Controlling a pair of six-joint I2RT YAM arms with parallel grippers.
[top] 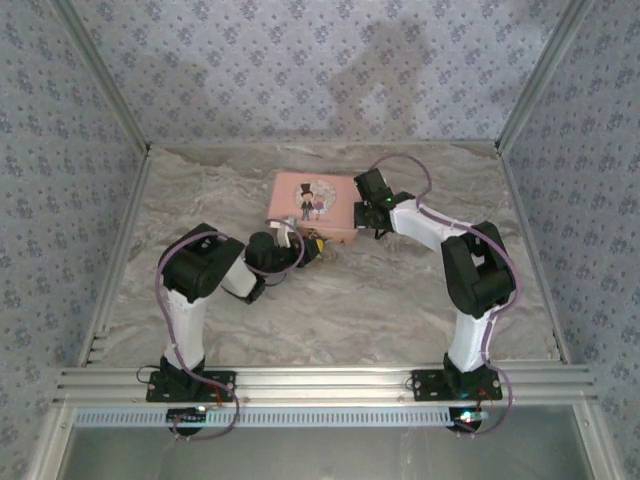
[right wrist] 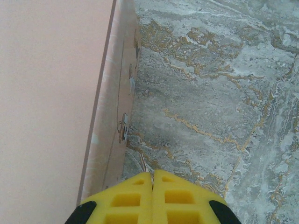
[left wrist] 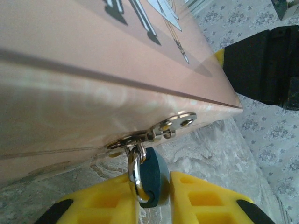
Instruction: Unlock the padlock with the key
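From above, the pink tin (top: 312,203) lies mid-table on the marble-patterned table (top: 400,300), with the left gripper (top: 316,246) at its near edge and the right gripper (top: 368,224) at its right end, but the lock is too small to make out there. The left wrist view supplies it: the padlock (left wrist: 156,173), dark teal, hangs by its silver shackle (left wrist: 134,175) from the metal hasp (left wrist: 161,129) on the tin's side. It sits in the narrow gap between the yellow fingers (left wrist: 201,200), which do not yet grip it. The right wrist view shows that arm's fingers (right wrist: 182,198) closed tip to tip just beside the tin's side wall, low over the table. A thin pale sliver (right wrist: 141,162) lies just ahead of the tips, too small to identify.
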